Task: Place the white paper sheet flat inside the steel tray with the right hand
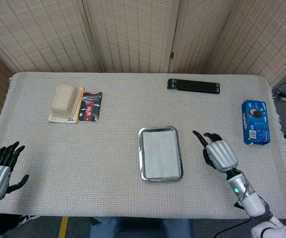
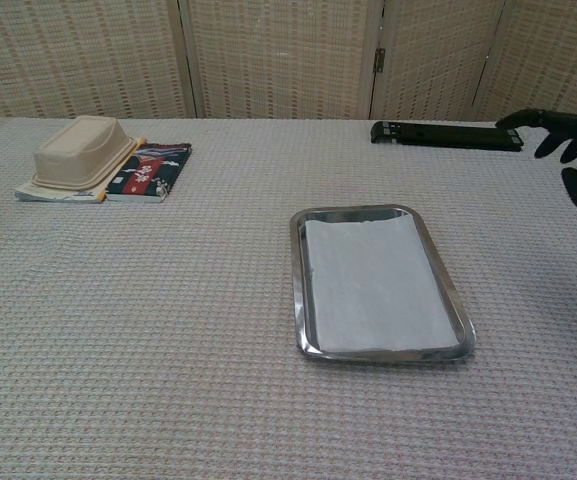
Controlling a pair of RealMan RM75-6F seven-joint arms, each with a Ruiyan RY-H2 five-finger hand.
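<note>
The right hand (image 1: pixel 219 153) hangs empty with fingers spread; to its left the paper (image 1: pixel 160 153) lies flat in the tray (image 1: pixel 142 153); thin and limp, it looks best pinched at an edge.

No text can be read with certainty in either view. The blue packet (image 1: pixel 256 122) near the right edge of the table (image 1: pixel 118 163) carries white lettering and a round dark biscuit picture, but the letters are too small to make out. The dark booklet (image 1: pixel 91 106) beside the beige container (image 1: pixel 64 100) has red and white printed patches in the head view; in the chest view the same booklet (image 2: pixel 149 170) shows pale marks that stay illegible. The black bar (image 1: pixel 193 86) at the far side shows no legible marking.
</note>
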